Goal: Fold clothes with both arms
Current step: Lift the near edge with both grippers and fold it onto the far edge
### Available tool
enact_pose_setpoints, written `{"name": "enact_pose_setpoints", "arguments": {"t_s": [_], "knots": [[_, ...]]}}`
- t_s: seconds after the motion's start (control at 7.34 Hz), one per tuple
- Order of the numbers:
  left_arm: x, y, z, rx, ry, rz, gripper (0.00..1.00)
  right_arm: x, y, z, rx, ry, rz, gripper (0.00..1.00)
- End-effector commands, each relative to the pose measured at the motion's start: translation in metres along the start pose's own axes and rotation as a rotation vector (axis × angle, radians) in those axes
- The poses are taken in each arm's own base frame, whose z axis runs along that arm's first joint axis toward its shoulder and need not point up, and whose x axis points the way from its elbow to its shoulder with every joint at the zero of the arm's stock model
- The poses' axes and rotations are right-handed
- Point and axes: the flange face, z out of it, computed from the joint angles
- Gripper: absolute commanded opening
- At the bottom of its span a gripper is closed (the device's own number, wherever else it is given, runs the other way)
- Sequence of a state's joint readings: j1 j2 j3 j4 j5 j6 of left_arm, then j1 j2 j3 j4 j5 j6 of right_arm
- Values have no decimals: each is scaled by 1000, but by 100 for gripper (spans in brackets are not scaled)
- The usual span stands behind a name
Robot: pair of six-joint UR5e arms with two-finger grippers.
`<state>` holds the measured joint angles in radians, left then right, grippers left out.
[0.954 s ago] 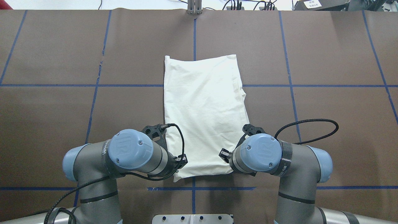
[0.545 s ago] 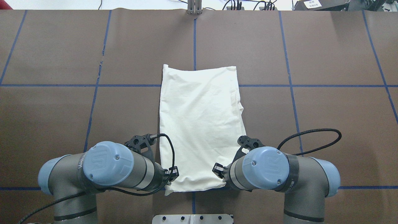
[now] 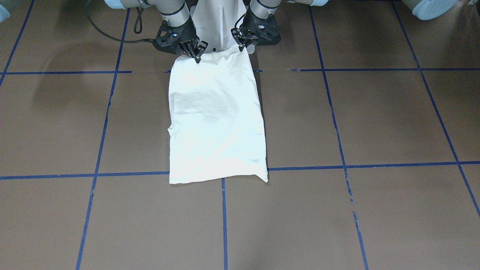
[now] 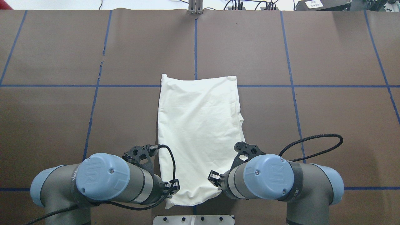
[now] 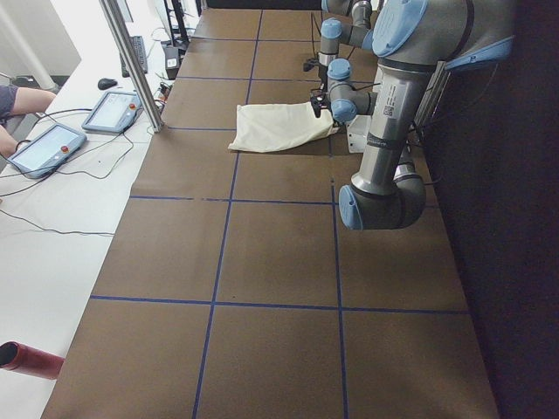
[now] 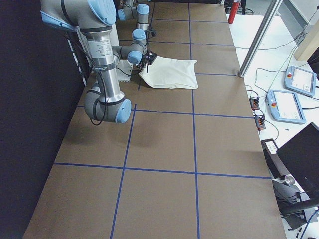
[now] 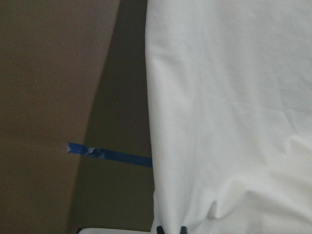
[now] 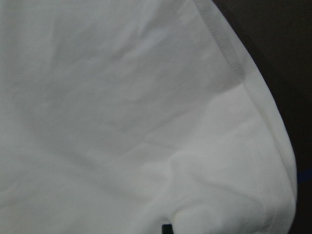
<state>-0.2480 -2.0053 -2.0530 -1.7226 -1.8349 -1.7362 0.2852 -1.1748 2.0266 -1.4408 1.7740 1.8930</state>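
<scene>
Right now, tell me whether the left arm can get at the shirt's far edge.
Probably not yet. The left tool is pinching a near corner of the shirt, and the far edge lies at the opposite end. Nothing blocks the way; it would have to let go first.

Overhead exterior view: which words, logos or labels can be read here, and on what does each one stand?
"UR": logo on the light-blue joint cap of the left arm and on that of the right arm.
"WA": white letters on the left arm's grey tube; the rest is hidden.
The white label at the far edge: too small to read.
On the cream shirt: no print shows.
</scene>
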Motion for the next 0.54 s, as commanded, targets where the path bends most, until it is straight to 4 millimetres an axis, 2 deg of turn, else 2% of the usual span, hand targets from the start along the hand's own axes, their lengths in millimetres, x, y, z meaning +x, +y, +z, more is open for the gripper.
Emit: {"name": "enact_pose_setpoints", "arguments": {"t_s": [0.0,0.14,0.27,0.41], "knots": [[30,-84,-44,127,69,9,0,-20,-109,-30,16,-30,17,0],[49,-130,-40,170,54,-5,0,-45,-148,-35,7,-30,32,0],[73,-176,-20,213,55,-20,0,-74,-177,-24,24,-14,55,0],[70,-215,3,241,58,-11,0,-100,-202,1,39,24,67,0]]}}
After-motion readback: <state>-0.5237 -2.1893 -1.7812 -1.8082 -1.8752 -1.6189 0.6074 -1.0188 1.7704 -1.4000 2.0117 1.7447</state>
